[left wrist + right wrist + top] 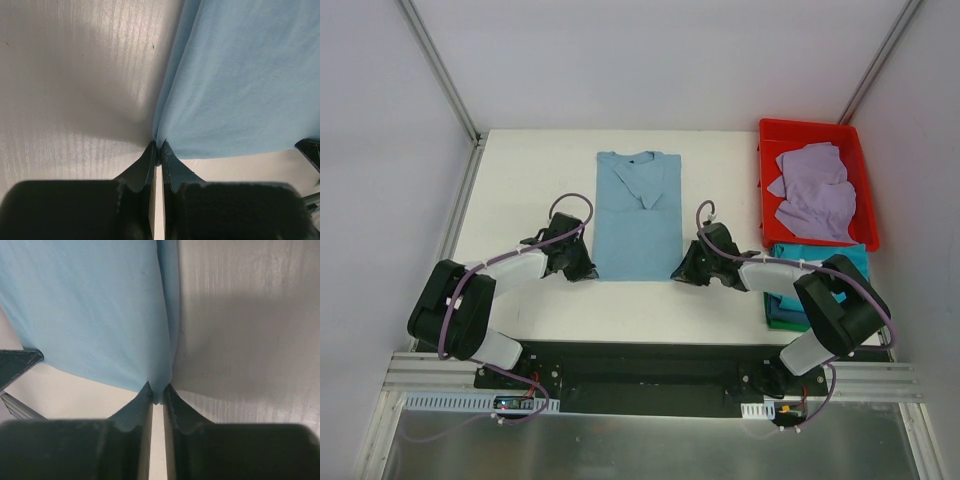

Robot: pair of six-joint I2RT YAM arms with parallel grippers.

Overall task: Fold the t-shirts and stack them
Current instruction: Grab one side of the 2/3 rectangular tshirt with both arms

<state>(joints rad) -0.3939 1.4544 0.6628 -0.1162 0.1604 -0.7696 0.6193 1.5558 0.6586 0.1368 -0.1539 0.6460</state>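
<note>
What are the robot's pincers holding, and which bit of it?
The light blue t-shirt, at its hem: the left pincer pinches the near left corner, the right pincer the near right corner.

Light blue t-shirt [638, 215] is a solid colour, same even blue in both wrist views. Lavender t-shirt [815, 190] is solid too, against a bright red bin [800, 124]. Teal t-shirt [810, 252] shows as a plain strip, with a dark green t-shirt [782, 320] edge lower down; any layers between them are too small to tell. Tabletop [520, 180] is white, off-white up close with faint fine streaks and grey shadow. Left fingers [145, 165] and right fingers [175, 410] are black. Arms [470, 300] are black with white sections and purple cables [570, 200]. Base plate [640, 375] is black, rail [430, 375] silver.
</note>
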